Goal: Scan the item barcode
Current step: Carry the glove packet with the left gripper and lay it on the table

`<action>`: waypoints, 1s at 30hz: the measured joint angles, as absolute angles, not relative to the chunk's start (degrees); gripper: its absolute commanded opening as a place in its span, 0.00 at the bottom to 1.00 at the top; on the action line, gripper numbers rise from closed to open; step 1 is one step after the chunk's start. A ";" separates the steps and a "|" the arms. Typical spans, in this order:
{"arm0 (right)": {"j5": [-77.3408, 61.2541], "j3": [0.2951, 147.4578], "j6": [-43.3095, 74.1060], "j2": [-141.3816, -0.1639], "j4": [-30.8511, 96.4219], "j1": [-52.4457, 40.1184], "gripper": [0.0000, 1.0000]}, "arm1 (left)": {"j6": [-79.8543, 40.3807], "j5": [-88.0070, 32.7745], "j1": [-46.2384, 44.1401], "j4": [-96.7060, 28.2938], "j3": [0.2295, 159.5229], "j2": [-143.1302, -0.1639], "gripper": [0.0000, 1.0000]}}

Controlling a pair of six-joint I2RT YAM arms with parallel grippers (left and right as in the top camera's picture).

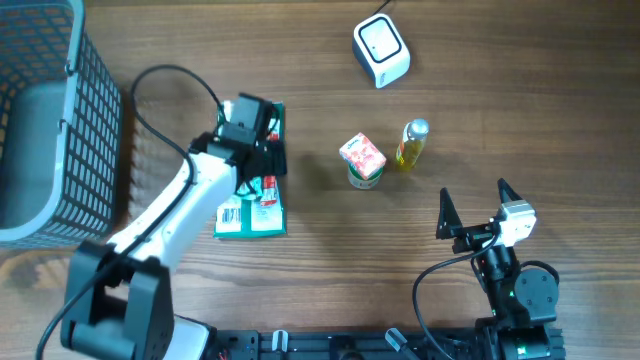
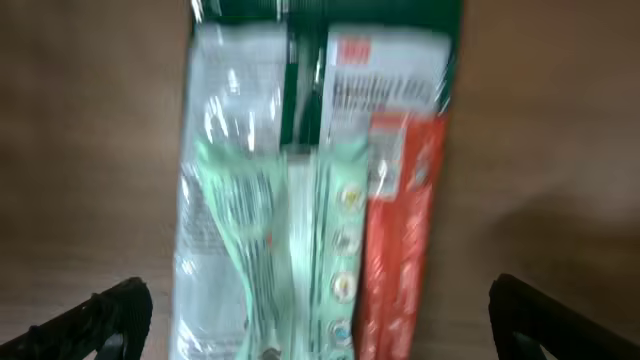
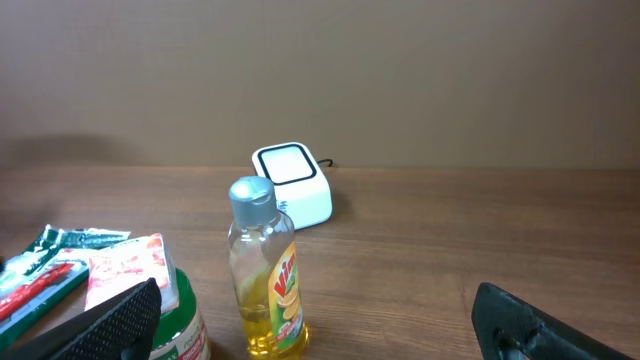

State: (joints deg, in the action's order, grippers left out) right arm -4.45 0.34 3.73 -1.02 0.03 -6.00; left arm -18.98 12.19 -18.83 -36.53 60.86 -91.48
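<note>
Lying beneath left claw [image 2: 320, 312]: packet [image 2: 300, 170]

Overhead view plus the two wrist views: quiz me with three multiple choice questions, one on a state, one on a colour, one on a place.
1. The left gripper is:
A. open above the green packet
B. shut on it
C. shut and empty

2. The cap of the yellow bottle is:
A. red
B. silver
C. black

3. The white scanner stands:
A. left of the packet
B. between packet and bottle
C. farther from the robot than the bottle

Answers:
1. A, since the left wrist view shows its fingers wide apart either side of the packet.
2. B, since the right wrist view shows a silver-grey cap.
3. C, since it sits behind the bottle in the right wrist view.
</note>
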 measured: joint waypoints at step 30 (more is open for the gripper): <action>-4.45 0.34 3.73 -1.02 0.03 -6.00 1.00 | -7.55 -9.78 -7.68 -47.48 63.16 -97.10 0.10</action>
